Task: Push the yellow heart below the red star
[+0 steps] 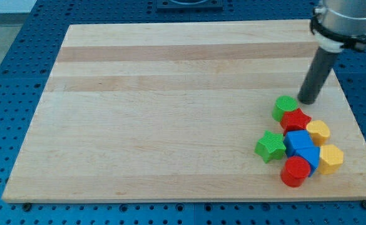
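Red cylinder (295, 172) near board's (170, 94) bottom edge

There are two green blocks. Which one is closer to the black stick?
The round green block at the top of the pile. My tip sits just to its right, while the green star lies lower, on the pile's left edge.

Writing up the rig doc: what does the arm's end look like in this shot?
A straight dark rod, round and plain, ending in my tip. Above it sits a wider grey metallic collar with a black band, cut off by the view's top. No cables or markings show.
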Action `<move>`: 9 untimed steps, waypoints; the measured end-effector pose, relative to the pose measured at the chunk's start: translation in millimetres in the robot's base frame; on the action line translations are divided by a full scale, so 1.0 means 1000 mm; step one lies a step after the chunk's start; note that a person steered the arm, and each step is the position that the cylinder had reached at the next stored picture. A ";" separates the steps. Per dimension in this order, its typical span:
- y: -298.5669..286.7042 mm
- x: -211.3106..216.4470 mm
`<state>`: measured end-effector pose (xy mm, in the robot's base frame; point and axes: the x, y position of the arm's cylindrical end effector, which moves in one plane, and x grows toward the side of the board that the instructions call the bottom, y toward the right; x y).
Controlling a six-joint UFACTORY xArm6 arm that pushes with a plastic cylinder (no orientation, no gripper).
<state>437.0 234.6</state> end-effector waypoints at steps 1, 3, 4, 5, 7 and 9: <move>0.017 0.026; 0.017 0.057; 0.017 0.085; 0.012 0.085; -0.008 0.085; -0.020 0.085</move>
<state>522.1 214.3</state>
